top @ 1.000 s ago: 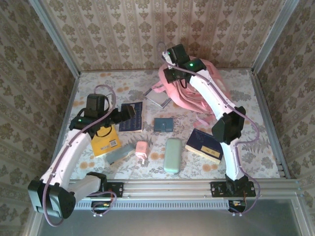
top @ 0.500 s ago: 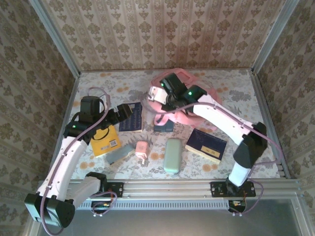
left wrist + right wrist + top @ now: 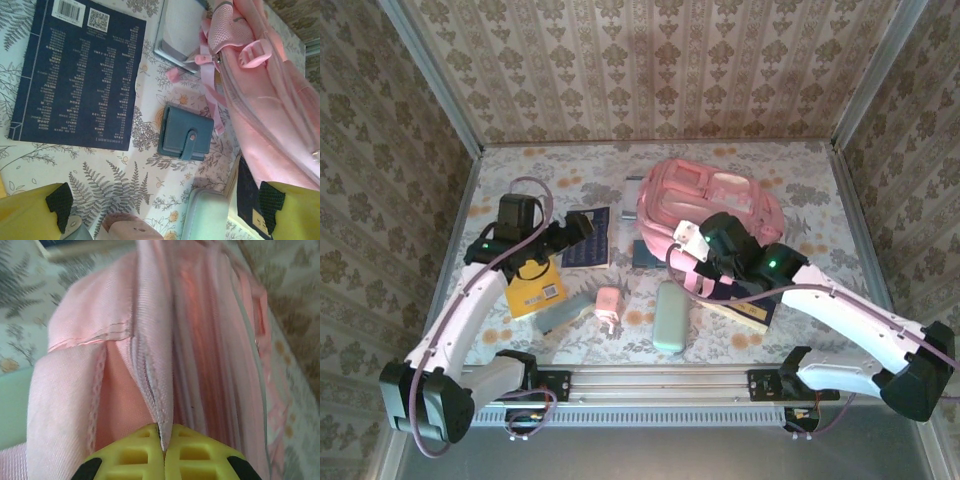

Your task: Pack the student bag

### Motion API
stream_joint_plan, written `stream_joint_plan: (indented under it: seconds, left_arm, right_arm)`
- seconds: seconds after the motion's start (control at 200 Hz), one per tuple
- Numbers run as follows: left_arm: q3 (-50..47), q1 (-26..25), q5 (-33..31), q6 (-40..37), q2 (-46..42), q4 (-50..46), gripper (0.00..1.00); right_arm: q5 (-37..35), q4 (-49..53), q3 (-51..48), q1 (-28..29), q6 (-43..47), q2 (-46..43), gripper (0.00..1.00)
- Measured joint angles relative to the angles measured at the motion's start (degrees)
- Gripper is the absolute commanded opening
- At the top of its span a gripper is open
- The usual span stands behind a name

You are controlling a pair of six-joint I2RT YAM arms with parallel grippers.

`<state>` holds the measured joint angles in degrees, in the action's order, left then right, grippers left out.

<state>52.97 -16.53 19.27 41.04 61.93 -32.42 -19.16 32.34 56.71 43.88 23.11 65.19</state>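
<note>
Student bag (image 3: 710,200) lies on the floral tabletop (image 3: 520,165), front side up.

Right fingers (image 3: 163,442): pressed together on a fold of the bag's pink fabric, by a zip line; in the top view this grip sits at the bag's near-left edge.

Left fingers (image 3: 582,226): spread wide, nothing between them, well to the left of the bag and off the tabletop surface; whether they touch anything below, cannot tell.

Items relative to the bag:
- grey flat tablet (image 3: 180,27) against its left side, partly under a strap;
- blue wallet (image 3: 186,133), snap tab shut, just beside its near-left corner;
- dark blue book (image 3: 75,75), back cover up, further left;
- yellow book (image 3: 535,285) beyond that, near-left;
- small pink item (image 3: 608,303) and pale green case (image 3: 670,315) on the near side;
- navy book (image 3: 745,300) at the near edge, partly under the right arm.
</note>
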Motion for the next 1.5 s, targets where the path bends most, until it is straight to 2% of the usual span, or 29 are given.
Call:
stream_joint_plan:
  seconds: [0.025,0.12,0.185,0.295,0.44,0.48,0.535,0.57,0.62,0.73,0.84,0.94,1.05,1.345,1.385,1.425,1.465,1.5]
  left_arm:
    - [0.0,-0.3,-0.2,0.2,0.3,0.0,0.99]
    - [0.3,-1.9,-0.5,0.6,1.8,0.1,0.99]
    - [0.7,-2.9,-1.1,0.8,2.8,0.2,0.99]
    - [0.9,-4.5,-1.8,1.1,3.8,0.9,1.0]
    - [1.2,-5.6,-2.4,1.3,5.8,1.2,0.99]
    - [1.5,-5.6,-2.6,1.3,6.3,1.2,1.0]
    - [1.8,-5.6,-3.1,1.3,6.6,1.2,1.0]
    - [2.0,-5.6,-3.7,1.2,6.7,1.2,1.0]
    - [2.4,-5.6,-4.5,1.3,6.7,1.1,1.0]
    - [3.7,-5.6,-5.8,1.4,6.7,1.0,1.0]
    - [5.0,-5.6,-6.8,1.4,7.4,1.0,1.0]
    - [5.1,-5.6,-7.2,1.4,7.9,0.9,1.0]
    - [5.1,-5.4,-7.1,1.4,8.2,1.0,1.0]
    - [4.9,-4.4,-7.1,1.5,8.2,1.0,1.0]
    - [4.8,-4.3,-7.1,1.5,8.2,1.0,1.0]
    - [4.8,-4.1,-7.1,1.5,8.3,1.1,1.0]
    - [4.8,-4.0,-7.1,1.5,8.3,1.1,1.0]
    - [4.8,-3.9,-7.1,1.5,8.4,1.2,1.0]
  right_arm:
    - [-1.0,0.0,-0.7,0.0,-1.6,0.0,0.07]
    - [-5.8,1.1,-2.4,-0.3,-7.0,0.0,0.12]
    - [-8.0,2.4,-2.6,-1.0,-9.7,-0.3,0.32]
    - [-9.4,6.3,-2.2,-2.1,-12.7,-1.7,0.58]
    - [-3.5,9.7,3.0,-2.3,-17.0,-3.2,0.67]
    - [-2.3,9.7,5.2,-2.3,-19.0,-2.7,0.62]
    - [-1.5,9.9,9.1,-2.5,-21.7,-0.3,0.38]
    - [-1.6,10.0,11.9,-2.7,-23.3,2.3,0.32]
    - [-2.4,9.9,16.8,-3.1,-26.8,8.1,0.31]
    - [-3.1,9.7,27.6,-4.5,-35.6,24.0,0.37]
    - [-2.9,10.9,34.2,-6.5,-44.0,37.6,0.5]
    - [-4.0,15.2,40.3,-7.8,-49.6,46.8,0.5]
    - [-5.0,17.3,45.1,-9.4,-53.3,52.6,0.43]
    - [-0.7,16.9,45.7,-14.1,-56.2,56.8,0.32]
    - [0.2,16.6,45.7,-14.4,-55.7,57.3,0.23]
    - [0.9,16.5,45.8,-14.6,-55.0,57.9,0.09]
    - [1.4,16.5,46.0,-14.7,-54.8,58.5,0.0]
    - [1.7,16.5,46.1,-14.8,-54.3,58.7,0.0]
